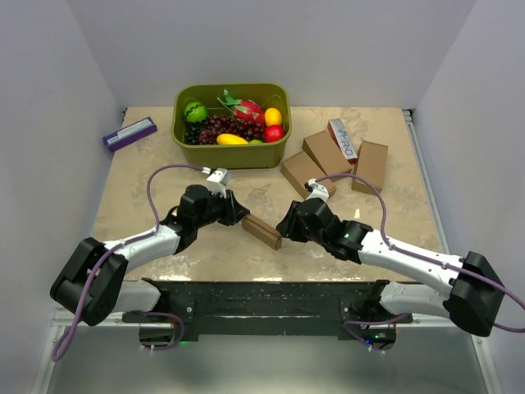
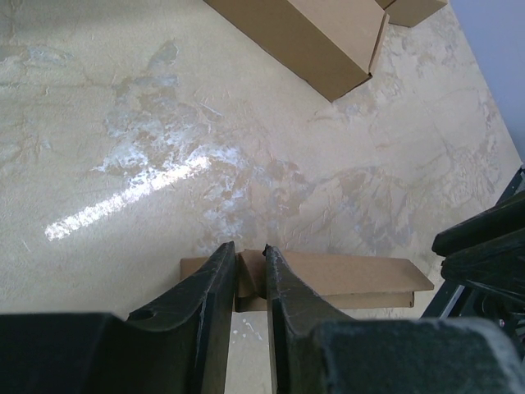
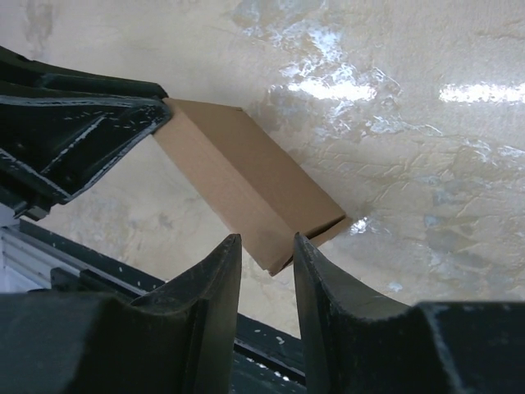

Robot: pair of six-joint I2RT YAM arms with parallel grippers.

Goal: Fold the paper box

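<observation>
Brown paper box (image 1: 262,231) pinched in left gripper (image 2: 250,256); right gripper (image 3: 267,246), can't tell its hold. Steady, push squarely.

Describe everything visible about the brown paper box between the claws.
The paper box is plain, unprinted brown cardboard, slim and rectangular with folded edges. It is held up at a slant. The left claw pinches one end; the right claw, jaws open, flanks the other end's corner.

Left gripper (image 2: 248,249) pinches narrowly while right gripper (image 3: 267,240) (fingers slightly parted) faces it, both low.
</observation>
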